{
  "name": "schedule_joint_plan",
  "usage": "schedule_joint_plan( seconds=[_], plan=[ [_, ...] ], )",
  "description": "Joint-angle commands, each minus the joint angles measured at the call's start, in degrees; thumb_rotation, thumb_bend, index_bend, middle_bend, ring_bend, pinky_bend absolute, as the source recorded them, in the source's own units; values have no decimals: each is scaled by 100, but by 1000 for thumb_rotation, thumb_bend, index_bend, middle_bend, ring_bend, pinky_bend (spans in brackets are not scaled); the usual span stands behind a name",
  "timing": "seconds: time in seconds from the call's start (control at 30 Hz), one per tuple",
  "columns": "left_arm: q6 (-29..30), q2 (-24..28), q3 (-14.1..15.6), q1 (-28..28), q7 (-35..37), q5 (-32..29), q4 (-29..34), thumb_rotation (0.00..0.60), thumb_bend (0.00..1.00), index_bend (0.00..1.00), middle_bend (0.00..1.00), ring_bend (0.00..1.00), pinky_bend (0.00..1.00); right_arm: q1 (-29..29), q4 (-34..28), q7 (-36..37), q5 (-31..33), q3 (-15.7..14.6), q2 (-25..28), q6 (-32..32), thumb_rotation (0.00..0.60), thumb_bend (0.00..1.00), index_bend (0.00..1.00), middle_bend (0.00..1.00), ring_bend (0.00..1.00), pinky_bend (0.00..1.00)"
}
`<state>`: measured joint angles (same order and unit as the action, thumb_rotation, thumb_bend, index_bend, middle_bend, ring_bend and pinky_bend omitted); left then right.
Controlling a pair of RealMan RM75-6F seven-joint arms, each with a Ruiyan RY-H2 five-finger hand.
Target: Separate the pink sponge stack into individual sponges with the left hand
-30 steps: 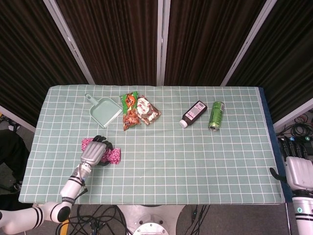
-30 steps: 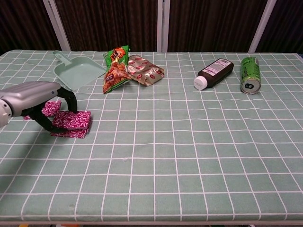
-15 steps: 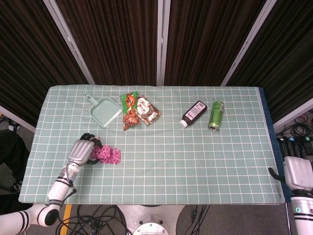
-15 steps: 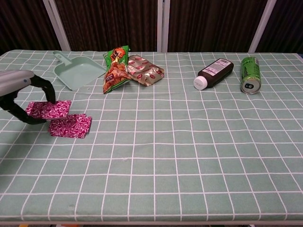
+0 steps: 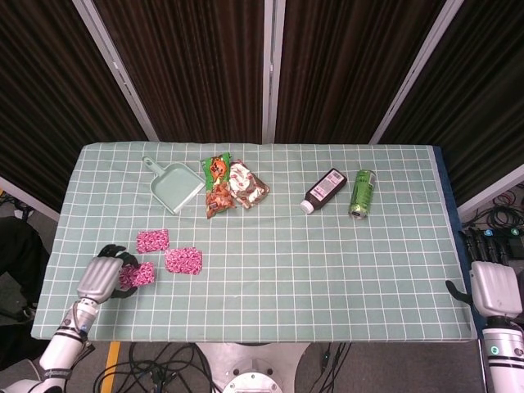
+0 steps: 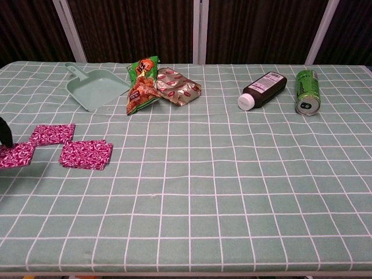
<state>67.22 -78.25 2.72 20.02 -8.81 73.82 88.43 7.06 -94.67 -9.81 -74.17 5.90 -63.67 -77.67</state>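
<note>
Pink sponge [image 5: 137, 275] seemingly pinched by left hand [image 5: 100, 279] fingers, mint dustpan [image 5: 175, 186] holding nothing, right hand [image 5: 490, 288] fingers unclear

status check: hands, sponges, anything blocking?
Left hand touching the nearest pink sponge, grip unclear. Right hand idle at table edge. Three sponges laid out separately. Dustpan and snack bags well clear.

A rectangular table covered by a pale green cloth with a white grid [image 5: 270, 270] is seen across the middle of the head view. Behind it, dark ribbed curtain panels [image 5: 192, 65] are divided by slanted white metal posts [image 5: 268, 70]. Black cables [image 5: 155, 372] are strewn along the lower edge.
</note>
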Motion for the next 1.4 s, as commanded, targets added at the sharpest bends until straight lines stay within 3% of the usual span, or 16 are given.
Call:
schedule_joint_plan(
  seconds=[0.03,0.23,0.4,0.5,0.87,1.1,1.23,1.4],
  plan=[
    [25,-22,56,-67,19,73,-51,600,264,438,460,169,136,-2,-11,-13,-1,-1,2,-8,600,147,0,5,0,0],
    [-37,-105,74,-100,37,187,-181,600,256,418,448,169,135,-4,-4,-22,32,-6,-7,8,600,146,0,7,0,0],
    [-283,-15,135,-43,211,310,-211,600,163,178,254,95,97,-5,23,14,64,6,-2,18,600,147,0,7,0,0],
    [-287,29,111,-52,332,360,-200,600,118,111,162,53,79,-11,36,44,74,13,9,13,600,146,0,7,0,0],
    [98,457,-340,-114,587,254,119,600,66,102,144,42,72,-16,44,87,34,24,15,-30,600,146,0,8,0,0],
    [819,634,-812,-248,29,6,-56,600,131,121,144,27,75,-68,20,205,-152,21,32,-217,600,146,0,6,0,0],
    [1088,812,-833,-467,-52,-105,83,600,130,122,144,18,75,-131,20,303,-270,43,38,-413,600,146,0,4,0,0],
    [1243,956,-656,-771,38,-104,221,600,125,122,144,17,75,-163,27,419,-328,8,-1,-427,600,145,0,4,0,0]
  ],
)
